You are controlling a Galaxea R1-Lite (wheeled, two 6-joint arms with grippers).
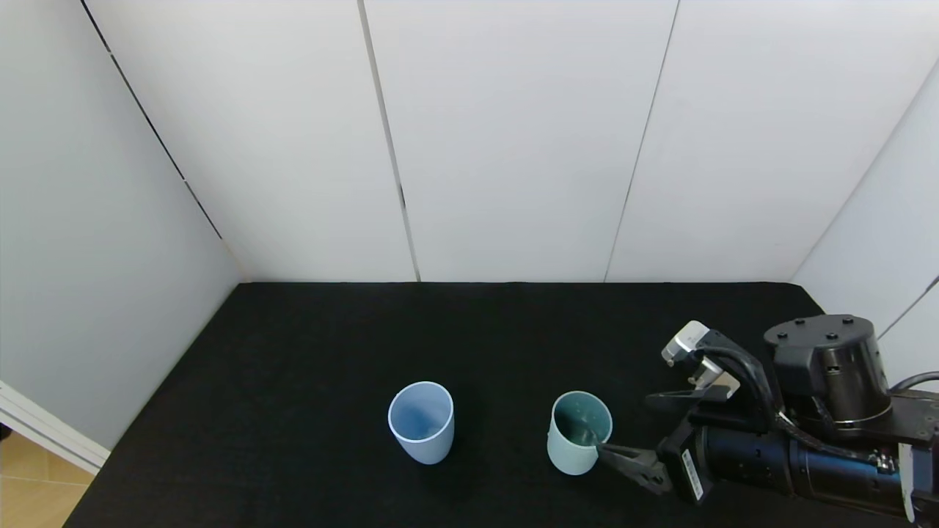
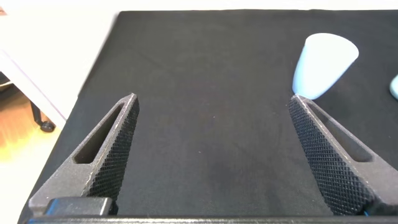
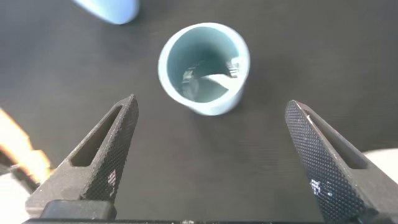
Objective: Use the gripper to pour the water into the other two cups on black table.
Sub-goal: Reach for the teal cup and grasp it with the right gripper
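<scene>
Right gripper (image 1: 645,433), open, over black table (image 1: 293,352) amid white wall panels (image 1: 513,139).

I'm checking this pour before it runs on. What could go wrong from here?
The right gripper is open beside the teal-green cup, which holds water; an off-centre close could tip it and spill.

Only the light blue cup shows as a target on the black table; no cream cup is in view.

Head cam sits high, looking down at the whole table (image 1: 330,345) from far off. Both wrist cams hover low, peering out between their own fingers (image 2: 106,155); all three catch the blue cup (image 1: 421,422).
</scene>
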